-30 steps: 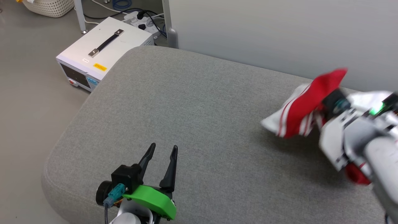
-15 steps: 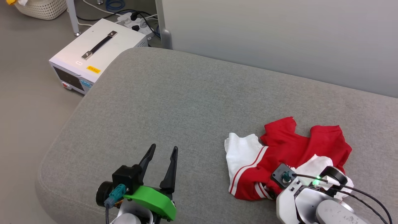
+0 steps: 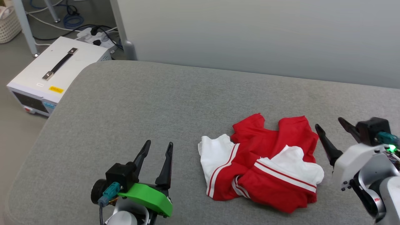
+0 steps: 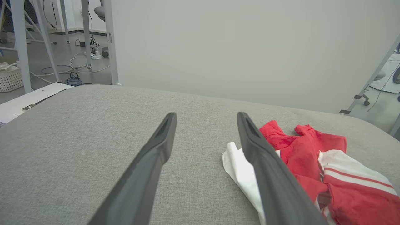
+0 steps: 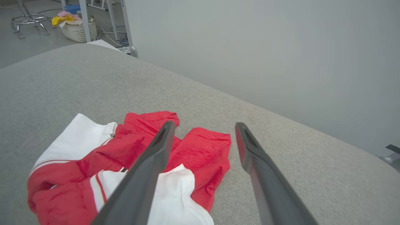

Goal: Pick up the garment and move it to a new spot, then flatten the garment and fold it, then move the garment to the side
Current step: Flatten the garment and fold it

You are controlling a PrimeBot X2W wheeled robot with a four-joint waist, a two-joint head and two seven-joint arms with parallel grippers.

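The garment (image 3: 265,162), red with white sleeves and striped trim, lies crumpled on the grey cushion (image 3: 140,103), right of centre. It also appears in the left wrist view (image 4: 312,156) and the right wrist view (image 5: 131,156). My right gripper (image 3: 328,122) stands open just right of the garment, clear of it, with nothing between its fingers. At the lower left, my left gripper (image 3: 158,142) is open and empty, a short way left of the white sleeve. The garment's number and lettering are hidden in the folds.
A white box with a black handle (image 3: 53,72) sits on the floor off the cushion's left edge, with cables (image 3: 93,31) and a basket (image 3: 6,25) behind it. A pale wall panel (image 3: 250,34) runs along the far side.
The right gripper carried the garment down onto the cushion, opened and let it go, then drew back to the right. The head camera has shifted. The left gripper has moved a little.
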